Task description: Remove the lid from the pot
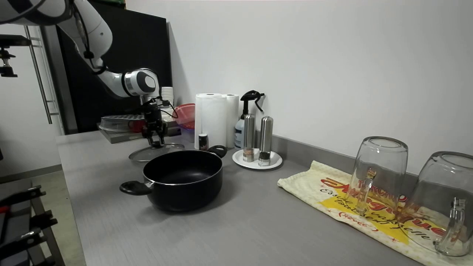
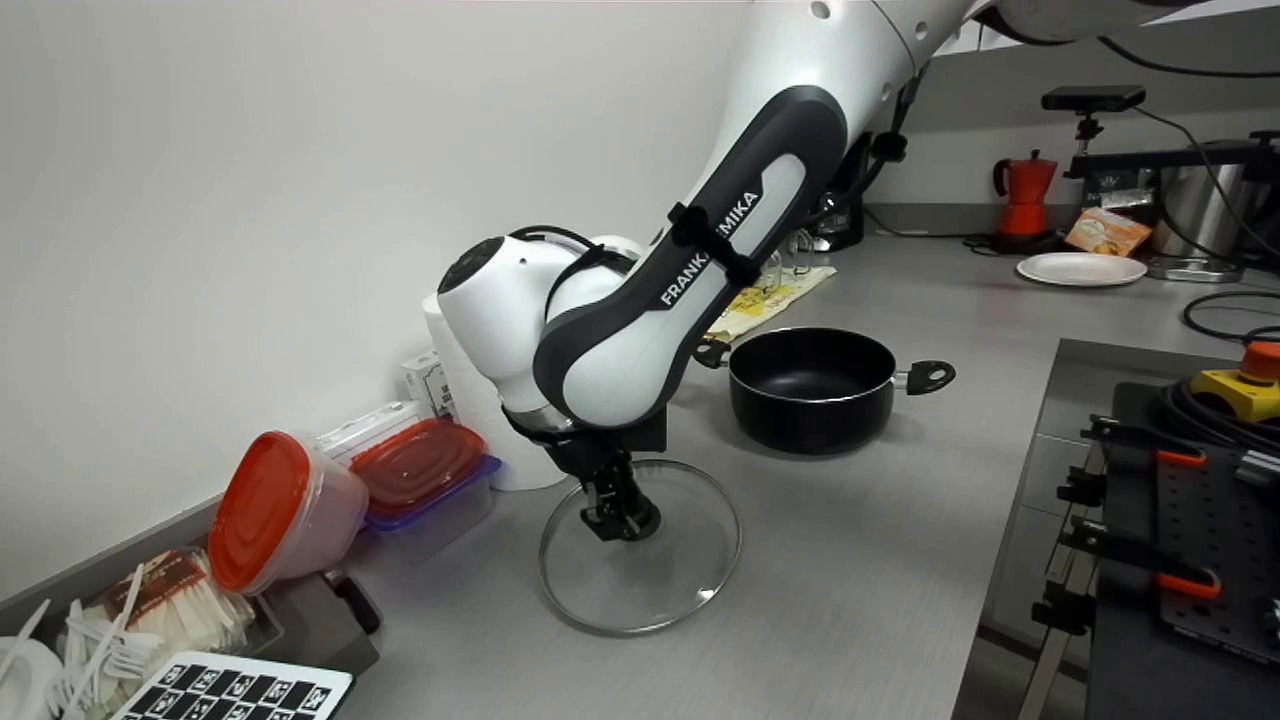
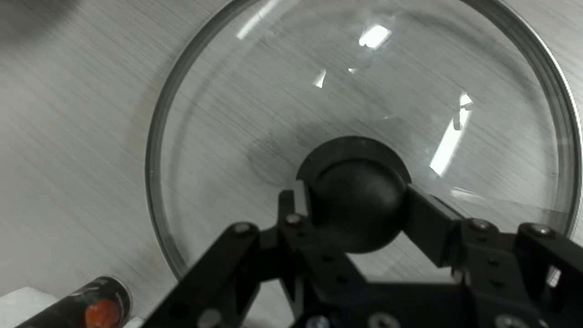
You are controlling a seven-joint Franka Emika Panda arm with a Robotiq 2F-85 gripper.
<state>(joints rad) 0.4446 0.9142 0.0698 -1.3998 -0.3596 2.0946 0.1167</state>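
The pot (image 1: 184, 195) is wide, low and black with two side handles. It stands uncovered on the counter in both exterior views (image 2: 812, 425). The lid (image 2: 690, 565) is round clear glass with a metal rim and a black knob (image 3: 360, 196), beside the pot. It also shows partly behind the pot in an exterior view (image 1: 142, 154). My gripper (image 3: 355, 200) has its fingers against both sides of the knob, shut on it; it points down in both exterior views (image 1: 156, 144) (image 2: 622, 525). I cannot tell whether the lid's rim touches the counter.
Paper towel rolls (image 1: 210, 118), a small black jar (image 1: 203, 142) and a white plate with two grinders (image 1: 257, 162) stand along the wall. Glass mugs (image 1: 380, 166) stand on a cloth (image 1: 317, 181). Red-lidded containers (image 2: 270, 510) lie beyond the lid. The counter edge (image 1: 70, 203) is near the pot's handle.
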